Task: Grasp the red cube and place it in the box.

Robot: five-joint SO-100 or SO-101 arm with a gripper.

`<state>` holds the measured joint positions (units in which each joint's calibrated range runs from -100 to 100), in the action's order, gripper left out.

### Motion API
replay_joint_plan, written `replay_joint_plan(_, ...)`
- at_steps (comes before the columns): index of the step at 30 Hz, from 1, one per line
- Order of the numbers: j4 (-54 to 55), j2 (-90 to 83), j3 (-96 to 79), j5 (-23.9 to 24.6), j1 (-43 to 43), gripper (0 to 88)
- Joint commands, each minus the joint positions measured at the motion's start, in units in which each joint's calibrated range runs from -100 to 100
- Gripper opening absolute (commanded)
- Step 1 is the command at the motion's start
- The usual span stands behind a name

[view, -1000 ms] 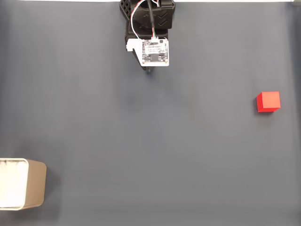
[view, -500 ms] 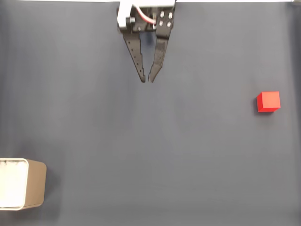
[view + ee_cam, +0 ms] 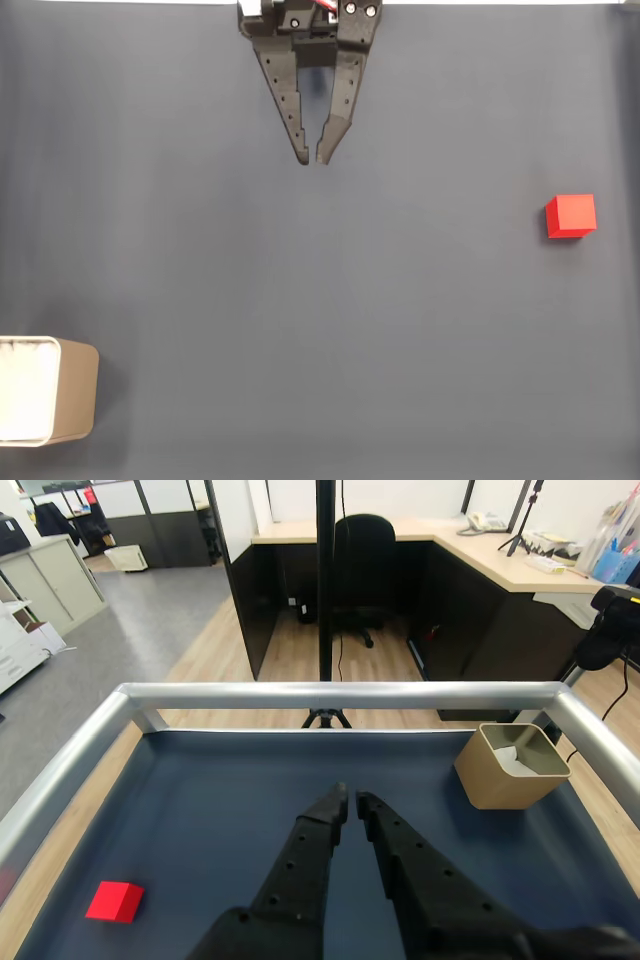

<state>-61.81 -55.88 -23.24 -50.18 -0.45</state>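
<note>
One gripper (image 3: 311, 160) hangs over our mat (image 3: 320, 330), its tips nearly together and holding nothing. We think we are at the reaching step. Next we must swing to the cube (image 3: 571, 216), far right in the fixed view, and open wide. One cube, one box (image 3: 70, 390), which sits bottom left.
</note>
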Motion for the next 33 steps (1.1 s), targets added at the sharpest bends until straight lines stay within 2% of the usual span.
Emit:
replay_joint_plan(1,-3.8,3.7,6.4,-0.2,-0.1,0.0)
replay_joint_plan(12,-9.0,11.5,9.0,-1.4,2.6,0.0)
replay_joint_plan(33,-9.9,16.6,8.4,-1.5,11.5,0.0)
